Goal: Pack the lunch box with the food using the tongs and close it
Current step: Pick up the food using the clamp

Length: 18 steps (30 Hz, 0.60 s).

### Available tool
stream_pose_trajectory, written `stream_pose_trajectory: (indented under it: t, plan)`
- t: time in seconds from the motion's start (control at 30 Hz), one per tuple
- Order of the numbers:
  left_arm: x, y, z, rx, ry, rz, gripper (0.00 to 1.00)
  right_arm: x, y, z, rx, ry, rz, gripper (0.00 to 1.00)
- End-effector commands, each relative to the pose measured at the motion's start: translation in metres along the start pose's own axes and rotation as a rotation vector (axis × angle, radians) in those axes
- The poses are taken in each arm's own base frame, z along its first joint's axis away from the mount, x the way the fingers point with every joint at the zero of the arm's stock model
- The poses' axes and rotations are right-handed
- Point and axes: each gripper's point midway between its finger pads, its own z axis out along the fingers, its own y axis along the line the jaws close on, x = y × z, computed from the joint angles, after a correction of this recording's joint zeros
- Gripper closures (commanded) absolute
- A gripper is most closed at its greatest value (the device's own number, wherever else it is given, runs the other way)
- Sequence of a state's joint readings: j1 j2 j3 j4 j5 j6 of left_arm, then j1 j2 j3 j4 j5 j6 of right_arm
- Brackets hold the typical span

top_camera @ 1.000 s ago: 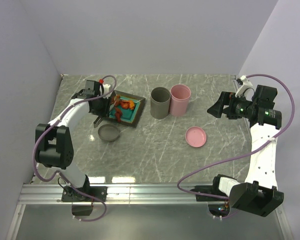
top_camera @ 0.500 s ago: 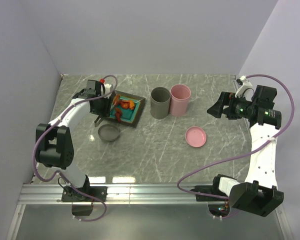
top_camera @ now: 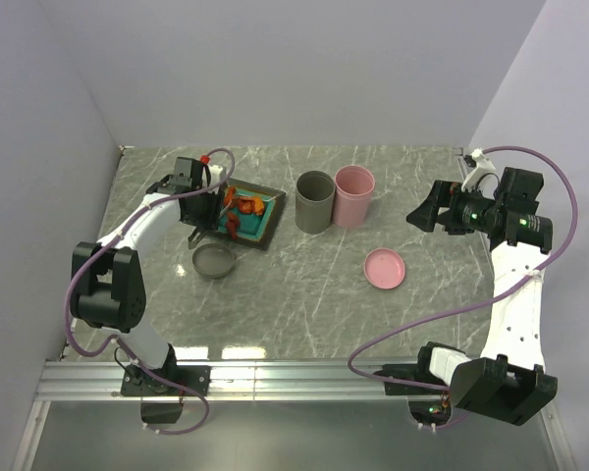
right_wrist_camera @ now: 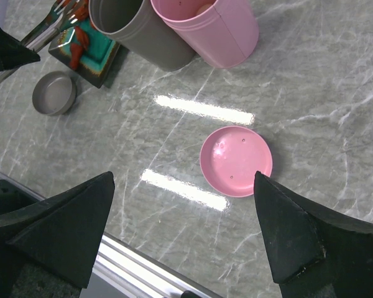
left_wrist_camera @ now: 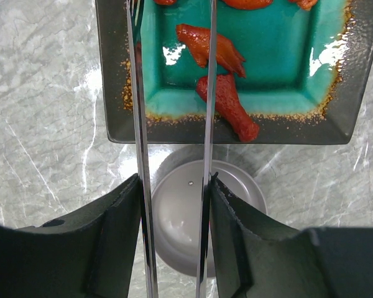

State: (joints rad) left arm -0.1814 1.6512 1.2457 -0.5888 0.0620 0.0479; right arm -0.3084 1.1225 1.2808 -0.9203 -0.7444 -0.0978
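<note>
My left gripper (left_wrist_camera: pixel 174 180) is shut on the silver tongs (left_wrist_camera: pixel 207 93), one finger pressed on the outside of each arm. The tongs' two arms stand apart and reach out over the near left part of the square plate (left_wrist_camera: pixel 354 74); their tips run off the top of the left wrist view. Orange-red food chunks (left_wrist_camera: pixel 227 105) lie on the plate's teal centre, one just right of the right tong arm. The lunch box's grey tub (top_camera: pixel 314 201) and pink tub (top_camera: pixel 353 194) stand open to the right of the plate. My right gripper (right_wrist_camera: pixel 183 177) hangs open and empty, high above the table's right side.
A grey lid (top_camera: pixel 214 261) lies just in front of the plate, under my left gripper. A pink lid (top_camera: pixel 385 268) lies on the marble right of centre, below my right gripper. Walls close the table at the back and both sides.
My left gripper with the tongs has shifted slightly to the right over the plate. The right arm has not moved.
</note>
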Motion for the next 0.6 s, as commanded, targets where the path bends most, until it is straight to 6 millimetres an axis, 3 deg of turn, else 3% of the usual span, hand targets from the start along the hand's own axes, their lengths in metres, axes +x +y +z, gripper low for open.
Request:
stream_pose_trajectory:
  t: [0.0, 0.2, 0.57]
  plan:
    - [-0.018, 0.001, -0.004, -0.013, -0.047, 0.007, 0.51, -0.001, -0.002, -0.001, 0.003, -0.015, -0.005, 0.0]
    - [-0.013, 0.013, 0.004, -0.064, -0.017, 0.002, 0.52, -0.003, -0.001, -0.002, 0.007, -0.021, -0.012, 0.0]
    - [-0.024, 0.023, -0.004, -0.11, -0.052, 0.006, 0.55, -0.002, -0.001, -0.003, 0.01, -0.023, -0.012, 0.0]
